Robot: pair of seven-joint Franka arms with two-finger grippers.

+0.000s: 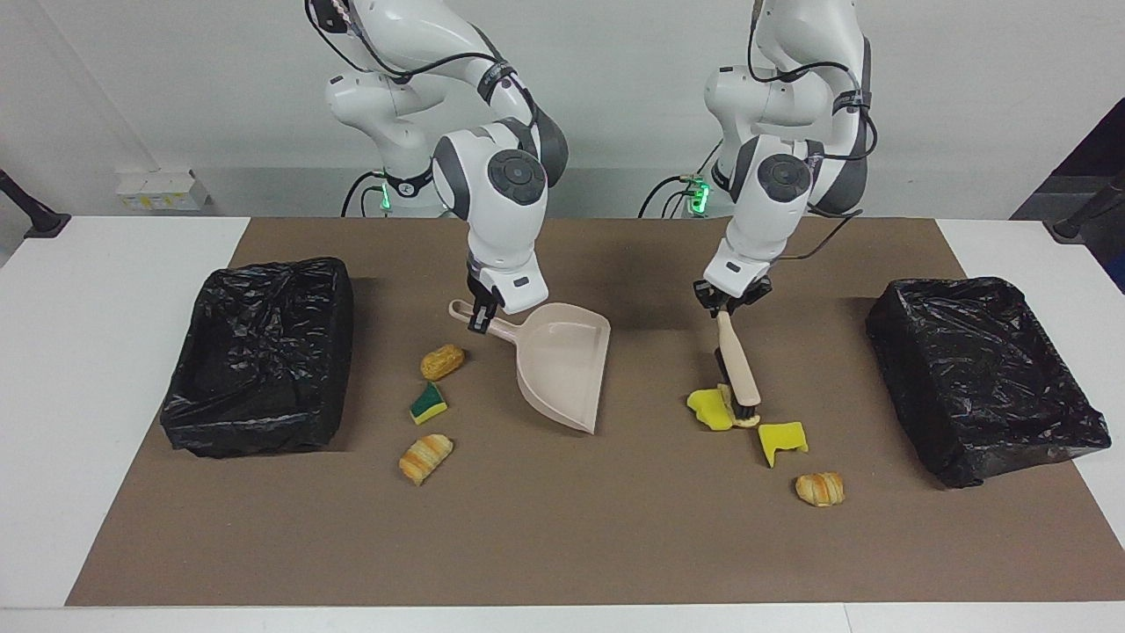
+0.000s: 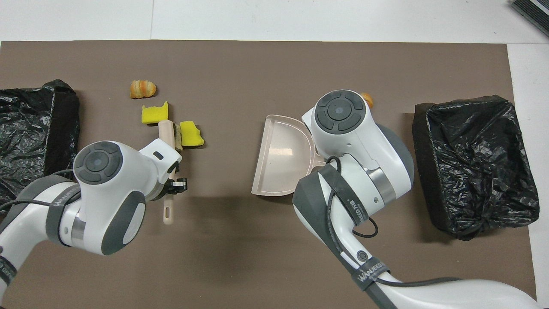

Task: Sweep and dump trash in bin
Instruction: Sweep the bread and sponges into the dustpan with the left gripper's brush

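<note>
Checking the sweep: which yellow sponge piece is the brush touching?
Neither directly; the brush bristles press against a bread piece beside the plain yellow chunk nearer the dustpan. The notched one lies clear.

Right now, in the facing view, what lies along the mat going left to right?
Black bin → green-faced sponge → dustpan → yellow sponge chunk → brush → notched yellow sponge → bread piece → second black bin.

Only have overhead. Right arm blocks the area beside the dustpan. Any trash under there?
Observer: Three scraps between dustpan and bin: near bread piece, green-faced sponge chunk, far bread piece.
Operator: Right pincer on the handle?
Observer: Yes, right pincer shut on it; handle raised, lip down at the mat.
Operator: Brush?
Observer: Left pincer holds the brush, bristles down against a bread piece beside a yellow sponge chunk.
</note>
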